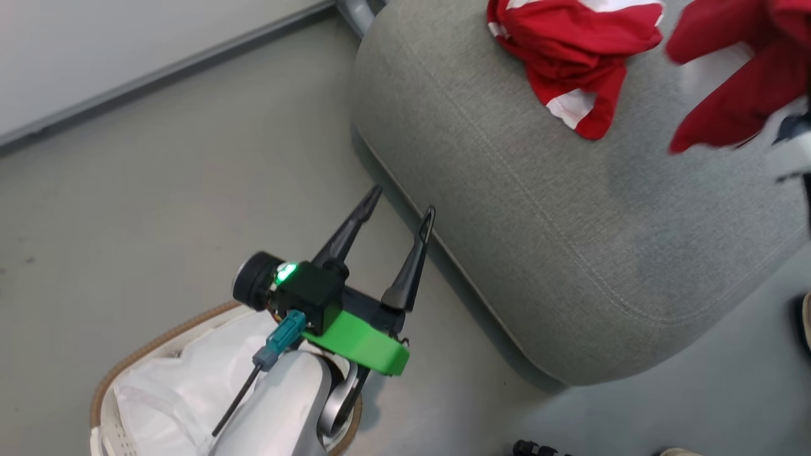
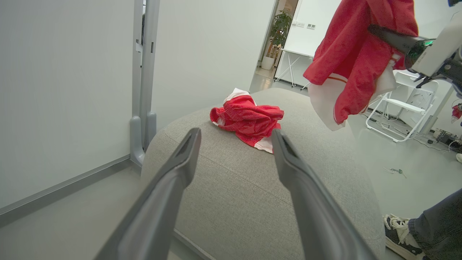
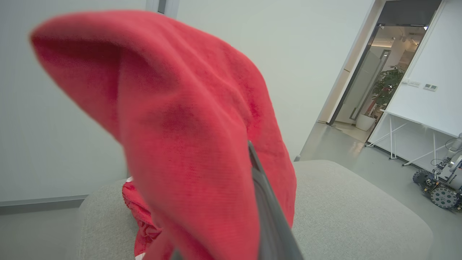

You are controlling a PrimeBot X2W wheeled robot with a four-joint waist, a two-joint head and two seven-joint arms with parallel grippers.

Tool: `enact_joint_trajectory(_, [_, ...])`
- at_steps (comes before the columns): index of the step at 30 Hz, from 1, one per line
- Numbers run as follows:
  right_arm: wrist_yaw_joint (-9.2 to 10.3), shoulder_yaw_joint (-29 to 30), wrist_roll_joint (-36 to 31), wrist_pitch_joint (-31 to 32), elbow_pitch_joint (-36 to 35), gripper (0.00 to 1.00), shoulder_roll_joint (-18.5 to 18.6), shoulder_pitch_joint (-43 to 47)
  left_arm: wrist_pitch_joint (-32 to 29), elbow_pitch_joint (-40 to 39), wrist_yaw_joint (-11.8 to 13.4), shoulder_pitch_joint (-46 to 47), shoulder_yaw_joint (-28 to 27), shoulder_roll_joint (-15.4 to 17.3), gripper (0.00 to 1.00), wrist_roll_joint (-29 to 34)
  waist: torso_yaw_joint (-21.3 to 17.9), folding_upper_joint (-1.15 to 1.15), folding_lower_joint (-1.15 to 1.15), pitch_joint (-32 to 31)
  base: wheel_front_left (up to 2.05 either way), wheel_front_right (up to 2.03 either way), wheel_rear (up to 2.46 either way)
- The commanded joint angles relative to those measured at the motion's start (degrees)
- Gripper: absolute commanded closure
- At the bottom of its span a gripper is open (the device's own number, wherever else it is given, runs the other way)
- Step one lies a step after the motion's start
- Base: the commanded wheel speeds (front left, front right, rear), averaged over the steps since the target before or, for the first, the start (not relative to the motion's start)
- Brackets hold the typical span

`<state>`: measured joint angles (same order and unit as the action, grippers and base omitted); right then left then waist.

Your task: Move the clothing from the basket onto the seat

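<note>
Clothing (image 1: 770, 76) dangles upper right, right jaws clamped on it and half wrapped in it; left jaws wide open, empty. Could totally snag on release and miss the seat (image 1: 570, 253).

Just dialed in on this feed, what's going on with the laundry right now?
The right end effector is shut on a red garment and holds it in the air above the grey seat. The other red garment already lies crumpled on the seat. The left end effector is open and empty, beside the seat's edge and just past the basket, whose visible part holds a white liner sheet. One piece is delivered; the second is not yet set down.
</note>
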<state>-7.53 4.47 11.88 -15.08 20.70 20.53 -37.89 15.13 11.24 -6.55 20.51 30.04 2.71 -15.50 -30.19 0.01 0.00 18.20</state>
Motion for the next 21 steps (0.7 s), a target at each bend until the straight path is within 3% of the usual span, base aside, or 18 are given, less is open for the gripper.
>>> enact_joint_trajectory(1, [0.08, 1.03, 0.33, -0.12, 1.36, 1.0, 0.33, -2.51, 0.03, -1.13, -0.45, 1.93, -0.16, 0.35, 0.0, 1.09, 3.1, -0.01, 0.0, 5.93, 0.0, 0.0, 0.0])
enact_joint_trajectory(15, [0.08, 9.75, -4.95, -0.11, 20.52, 1.0, 7.87, -19.89, 0.02, -3.21, -0.96, 11.07, 5.1, 0.42, 0.0, 3.79, 13.83, -0.01, 0.0, 20.38, 0.0, 0.0, 0.0])
enact_joint_trajectory(21, [0.08, 12.46, -7.04, -0.11, 25.94, 1.0, 7.41, -22.38, 0.02, -2.84, -0.98, 12.51, 4.66, 0.39, 0.0, 3.62, 16.72, -0.01, 0.0, 24.05, 0.0, 0.0, 0.0])
